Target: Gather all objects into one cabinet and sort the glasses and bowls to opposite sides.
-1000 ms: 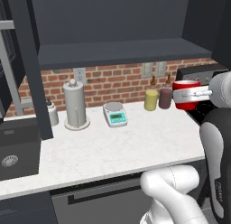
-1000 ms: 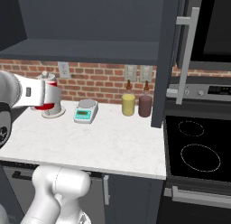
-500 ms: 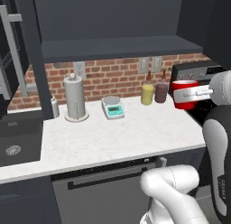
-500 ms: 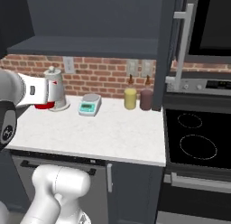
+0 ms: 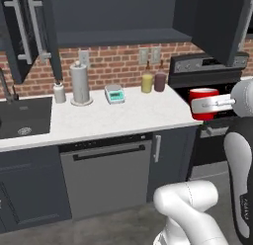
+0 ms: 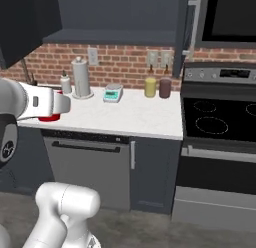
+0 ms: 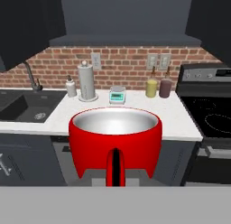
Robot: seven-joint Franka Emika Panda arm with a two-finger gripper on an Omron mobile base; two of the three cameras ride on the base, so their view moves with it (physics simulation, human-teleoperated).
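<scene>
Beyond counter edge (image 5: 123, 133), claw-held red cup (image 5: 203, 102)

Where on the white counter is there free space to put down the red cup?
The counter is bare along its front, from the sink to the stove. The back row is crowded: soap bottle, paper towel roll, scale, yellow canister, maroon canister.
</scene>
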